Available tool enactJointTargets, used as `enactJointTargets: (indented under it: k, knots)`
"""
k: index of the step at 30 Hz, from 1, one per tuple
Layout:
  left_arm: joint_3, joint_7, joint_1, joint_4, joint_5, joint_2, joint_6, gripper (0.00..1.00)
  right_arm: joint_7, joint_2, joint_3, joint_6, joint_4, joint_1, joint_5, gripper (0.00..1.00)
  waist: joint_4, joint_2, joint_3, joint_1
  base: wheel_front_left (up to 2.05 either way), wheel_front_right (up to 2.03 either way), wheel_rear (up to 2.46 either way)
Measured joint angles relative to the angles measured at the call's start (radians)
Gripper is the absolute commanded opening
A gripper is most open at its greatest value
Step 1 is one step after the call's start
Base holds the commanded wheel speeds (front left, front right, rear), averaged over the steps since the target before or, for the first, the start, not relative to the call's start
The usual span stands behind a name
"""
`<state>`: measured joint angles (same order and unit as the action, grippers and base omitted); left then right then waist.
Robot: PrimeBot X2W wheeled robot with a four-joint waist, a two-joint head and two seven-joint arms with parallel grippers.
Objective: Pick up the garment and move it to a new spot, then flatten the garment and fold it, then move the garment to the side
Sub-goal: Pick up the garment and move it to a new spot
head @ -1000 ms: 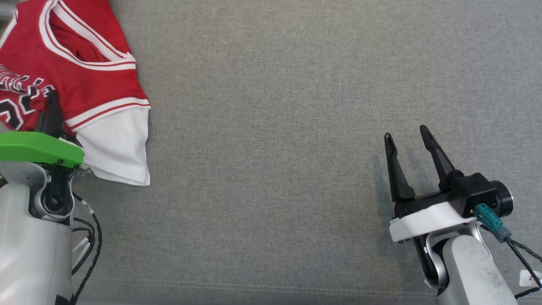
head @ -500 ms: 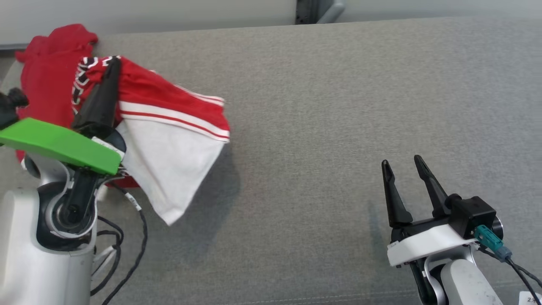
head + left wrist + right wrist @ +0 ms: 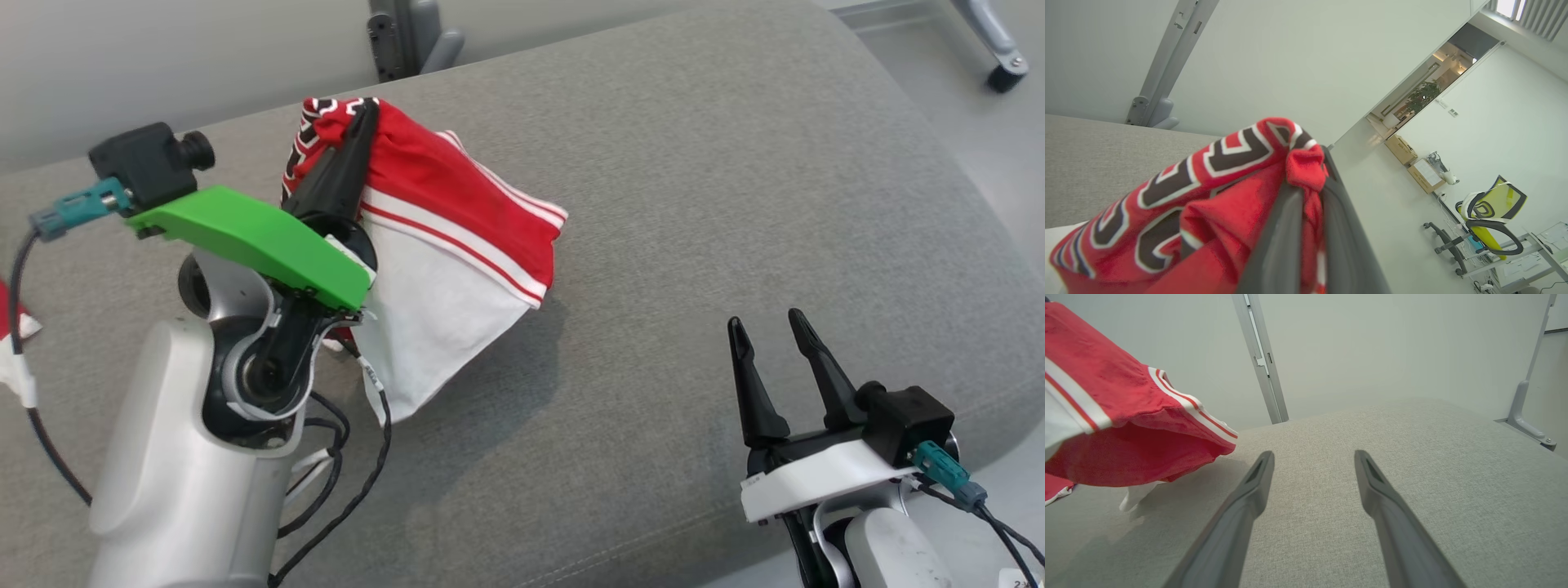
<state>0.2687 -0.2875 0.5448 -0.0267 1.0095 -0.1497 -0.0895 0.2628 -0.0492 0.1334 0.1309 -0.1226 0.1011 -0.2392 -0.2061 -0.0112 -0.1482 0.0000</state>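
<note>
The garment [image 3: 457,220], a red jersey with white trim and a white layer under it, is bunched and hanging off the grey cushion [image 3: 694,204], towards its far left part. Its red top fold is caught at the very tips of my left pincer [image 3: 369,110], which is pressed together on that cloth. The left wrist view shows the lettered fabric squeezed between the two dark fingers [image 3: 1286,228]. The rest drapes down and to the right of that pincer, casting a shadow on the cushion. Whether the lowest white corner touches the cushion I cannot tell.

I judge the pick-up done and the carry to a new spot under way. Setting it down, flattening, folding and moving it aside are all left.

My right pincer [image 3: 767,320] hovers low over the cushion's near right part, spread wide and empty, well apart from the garment, whose hem hangs off to its left.
</note>
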Motion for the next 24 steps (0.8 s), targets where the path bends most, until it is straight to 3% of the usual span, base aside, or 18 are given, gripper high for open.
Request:
enactJointTargets:
  k: [3, 6, 9, 17, 22, 23, 24]
  knots:
    - [0.013, 0.030, 0.005, 0.094, -0.008, 0.019, 0.015, 0.00, 0.000, -0.001, -0.005, 0.000, 0.001, -0.009, -0.006, 1.00, -0.052, 0.0000, -0.003, 0.0000, 0.00, 0.00, 0.00]
    - [0.006, 0.077, 0.008, 0.191, 0.023, 0.047, 0.065, 0.00, 0.000, -0.001, -0.002, 0.000, 0.004, -0.012, -0.012, 1.00, -0.095, 0.0000, -0.010, 0.0000, 0.00, 0.00, 0.00]
    - [0.024, 0.130, 0.011, 0.305, -0.032, 0.032, 0.095, 0.00, 0.000, -0.001, 0.000, 0.000, 0.010, -0.012, -0.014, 1.00, -0.125, 0.0000, -0.025, 0.0000, 0.00, 0.00, 0.00]
    - [0.052, 0.292, 0.021, 0.607, -0.091, 0.025, 0.190, 0.00, 0.000, -0.001, -0.004, 0.000, 0.005, -0.002, -0.014, 1.00, -0.146, 0.0000, -0.068, 0.0000, 0.00, 0.00, 0.00]
    - [0.114, 0.349, 0.028, 0.722, -0.108, 0.042, 0.213, 0.00, 0.000, -0.001, -0.005, 0.000, -0.001, 0.004, -0.004, 1.00, -0.137, 0.0000, -0.061, 0.0000, 0.00, 0.00, 0.00]
    - [0.131, 0.362, 0.030, 0.736, -0.123, 0.044, 0.214, 0.23, 0.000, -0.001, -0.006, 0.000, -0.002, 0.005, -0.003, 1.00, -0.134, 0.0000, -0.058, 0.0000, 0.00, 0.00, 0.00]
    - [0.147, 0.375, 0.034, 0.748, -0.132, 0.045, 0.215, 0.76, 0.000, -0.001, -0.007, 0.000, -0.003, 0.004, -0.003, 1.00, -0.131, 0.0000, -0.055, 0.0000, 0.00, 0.00, 0.00]
